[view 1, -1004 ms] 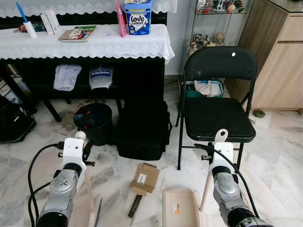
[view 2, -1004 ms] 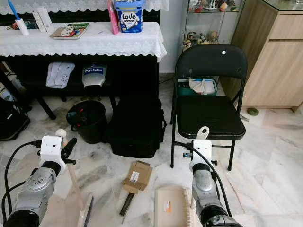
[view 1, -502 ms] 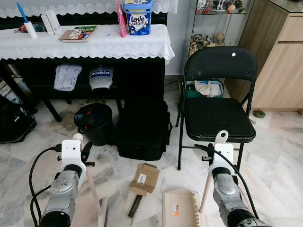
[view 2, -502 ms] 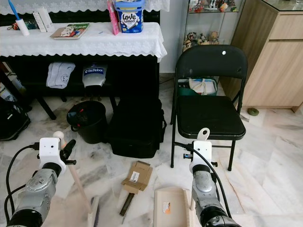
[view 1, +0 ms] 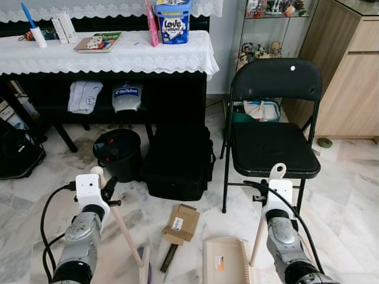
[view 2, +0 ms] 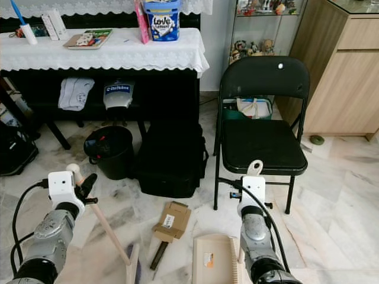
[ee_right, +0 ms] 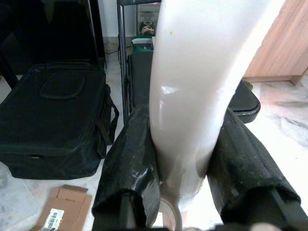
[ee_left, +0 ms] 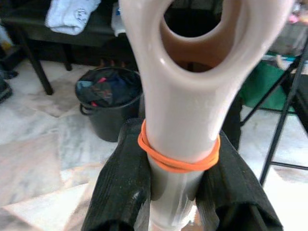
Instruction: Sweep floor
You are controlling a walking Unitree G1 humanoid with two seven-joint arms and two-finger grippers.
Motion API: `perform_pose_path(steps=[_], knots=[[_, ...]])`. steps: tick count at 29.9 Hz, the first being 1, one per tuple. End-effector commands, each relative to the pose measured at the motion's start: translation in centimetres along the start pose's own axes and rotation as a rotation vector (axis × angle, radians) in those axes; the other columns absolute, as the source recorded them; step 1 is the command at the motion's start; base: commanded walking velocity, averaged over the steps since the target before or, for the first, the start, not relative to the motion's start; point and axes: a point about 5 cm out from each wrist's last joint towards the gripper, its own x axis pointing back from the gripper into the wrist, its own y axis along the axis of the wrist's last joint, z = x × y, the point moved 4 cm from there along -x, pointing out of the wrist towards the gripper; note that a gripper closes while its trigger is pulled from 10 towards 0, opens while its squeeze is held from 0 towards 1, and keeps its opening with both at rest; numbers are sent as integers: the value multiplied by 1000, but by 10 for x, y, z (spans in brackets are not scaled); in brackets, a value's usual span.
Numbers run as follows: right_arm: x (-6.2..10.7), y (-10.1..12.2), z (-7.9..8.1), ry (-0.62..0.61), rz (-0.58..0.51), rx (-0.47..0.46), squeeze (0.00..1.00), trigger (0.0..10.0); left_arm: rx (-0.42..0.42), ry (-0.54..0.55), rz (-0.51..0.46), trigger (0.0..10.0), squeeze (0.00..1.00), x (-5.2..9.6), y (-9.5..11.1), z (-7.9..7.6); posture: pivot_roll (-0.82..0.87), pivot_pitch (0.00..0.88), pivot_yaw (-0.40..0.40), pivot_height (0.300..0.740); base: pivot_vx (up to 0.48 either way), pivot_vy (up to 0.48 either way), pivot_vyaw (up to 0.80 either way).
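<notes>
On marble floor: 1 cardboard box (view 1: 181,223); left end effector (ee_left: 180,192) clamps broom handle (view 1: 125,232), right end effector (ee_right: 185,187) clamps dustpan handle (view 1: 260,228).

Right pincer (ee_right: 185,159) clamped on cream plastic handle (ee_right: 202,86) | black fabric bag (ee_right: 53,115) behind | flattened brown cardboard box (ee_right: 60,214) on floor
</notes>
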Motion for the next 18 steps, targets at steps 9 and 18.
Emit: perform_pose_path(steps=[9, 18], knots=[[-1, 2, -2, -6, -5, 2, 0, 10000, 80, -286, -24, 10000, 0, -3, 28, -30, 90, 0, 48, 740, 0, 0, 0], [-2, 3, 1, -2, -3, 0, 0, 10000, 20, -470, 44, 10000, 0, 4, 29, -46, 89, 0, 50, 740, 0, 0, 0]])
